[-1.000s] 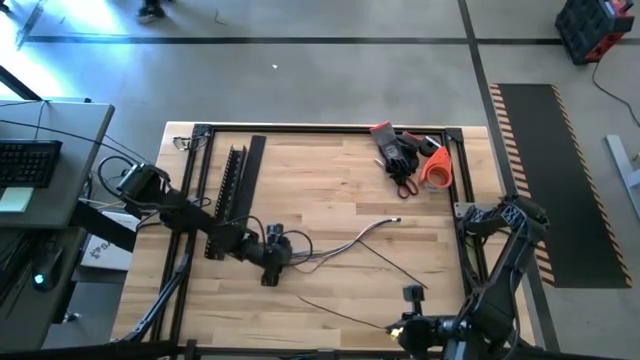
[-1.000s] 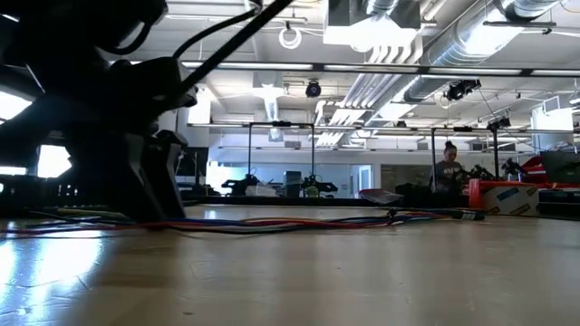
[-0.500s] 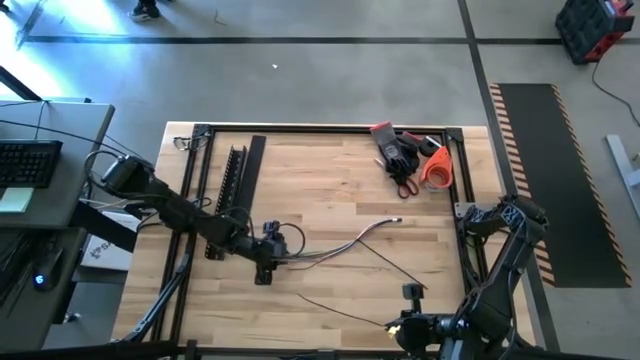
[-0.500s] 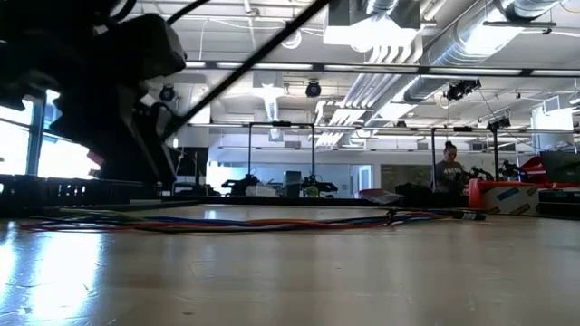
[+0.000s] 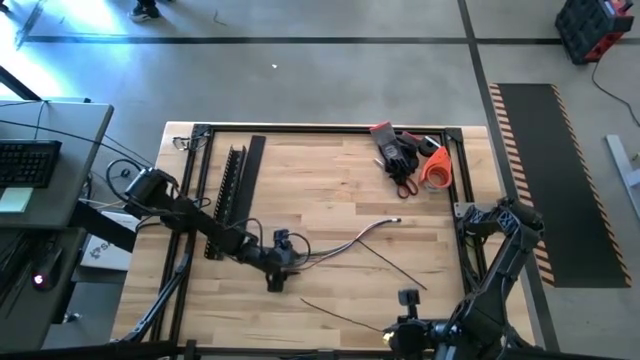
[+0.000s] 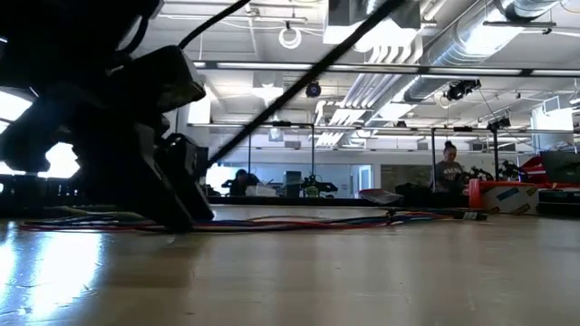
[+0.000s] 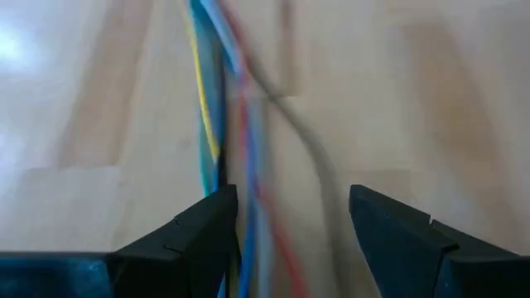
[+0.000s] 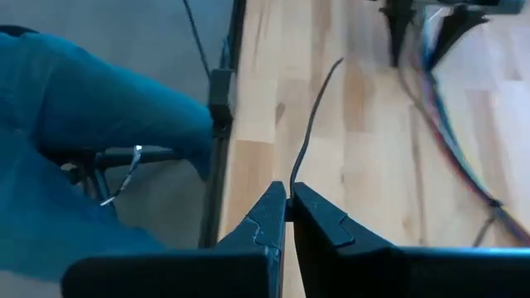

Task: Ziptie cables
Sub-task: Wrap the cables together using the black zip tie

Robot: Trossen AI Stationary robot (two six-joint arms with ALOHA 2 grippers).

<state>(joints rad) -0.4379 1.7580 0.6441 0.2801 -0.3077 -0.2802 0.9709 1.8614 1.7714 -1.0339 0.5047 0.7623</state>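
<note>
You have one bunch of thin multicoloured cables (image 5: 345, 243) mid-table on the pale wooden tabletop (image 5: 330, 180). Left gripper (image 7: 290, 219) straddles them, fingers apart; right gripper (image 8: 287, 199) – near right edge – pinches one thin black ziptie (image 8: 313, 120). One person (image 6: 449, 167) beyond.

I see a slotted black rail (image 5: 234, 187) beside a flat black strip (image 5: 252, 180) on my worktop (image 5: 330, 180), with black gloves (image 5: 399, 152), scissors (image 5: 401, 183) and orange tape (image 5: 436, 168) far right.
</note>
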